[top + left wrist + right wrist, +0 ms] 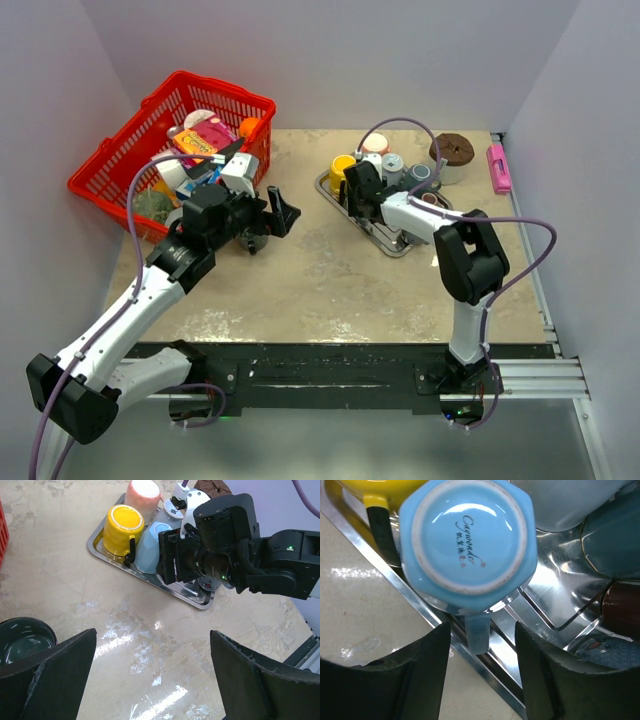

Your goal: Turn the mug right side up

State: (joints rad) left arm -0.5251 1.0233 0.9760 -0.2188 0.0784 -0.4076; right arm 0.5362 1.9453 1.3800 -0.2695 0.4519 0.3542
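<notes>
Mug (pixel 467 535) sat inverted in the tray (pixel 555 590). Right fingers (pixel 410 680) flanked its handle (pixel 479 632), not yet clenched. Grasp stage; next move calls for clamping, lifting and rotating. Left fingers (pixel 50 675) released.

In the right wrist view the yellow mug (pixel 370 490) is cut off at the upper left edge, and a dark red cup (pixel 624 602) at the right edge. In the left wrist view the right gripper (pixel 168 555) hides part of the light blue mug (pixel 149 547) at upper centre. The green mug (pixel 22 640) at lower left is cropped and partly behind a finger (pixel 55 675) of the left gripper (pixel 152 640).
</notes>
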